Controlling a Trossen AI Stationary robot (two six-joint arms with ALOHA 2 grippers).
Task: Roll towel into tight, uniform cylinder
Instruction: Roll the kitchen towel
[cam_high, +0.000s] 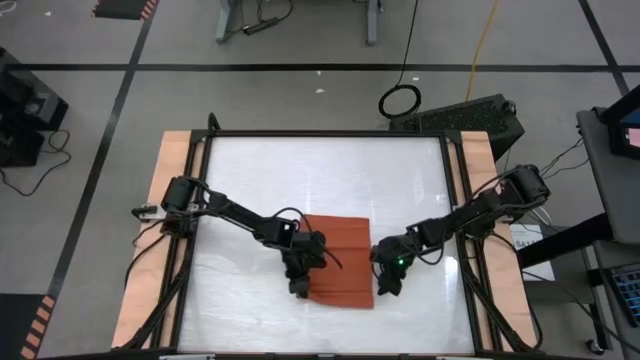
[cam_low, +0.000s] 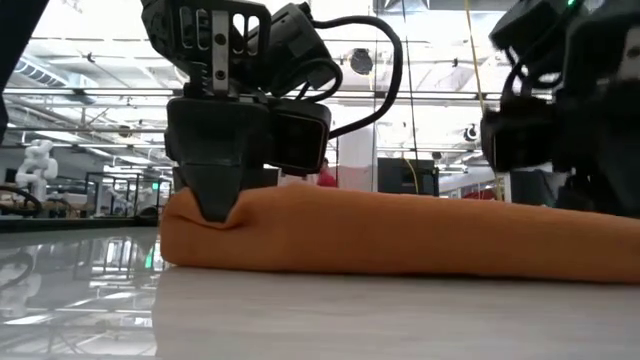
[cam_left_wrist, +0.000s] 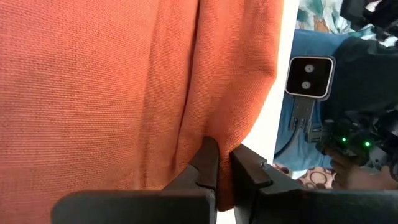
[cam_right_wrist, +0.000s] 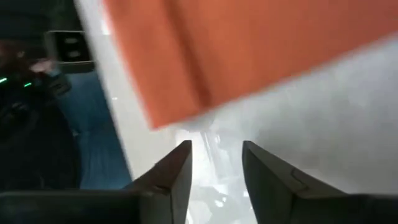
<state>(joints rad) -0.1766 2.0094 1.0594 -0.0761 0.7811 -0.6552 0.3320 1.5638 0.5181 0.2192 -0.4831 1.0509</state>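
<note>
1. Two grippers work at the near part of the white worktop (cam_high: 240, 200), one at each end of the near edge of the towel (cam_high: 340, 255), which lies slightly toward the near edge of the worktop, about midway between its left and right edges.
2. The left gripper (cam_left_wrist: 224, 163) has its fingers nearly shut, pinching a fold of the rust-orange cloth at the towel's near left corner; the low view shows its tip pressed into the raised fold there.
3. The right gripper (cam_right_wrist: 216, 163) stands with its fingers apart and nothing between them, over bare worktop just beside the towel's near right corner; it holds no cloth.
4. The towel looks thin, soft and light. It will probably sag and crease between the two holds and may slide on the glossy top, so a hold at both ends of the near fold seems the way to keep the roll even.
5. Only a low, loose fold shows along the near edge; the rest lies flat toward the far edge.
6. Bare worktop lies beyond the towel toward the far edge and to both sides, giving room to roll away from the near edge.
</note>
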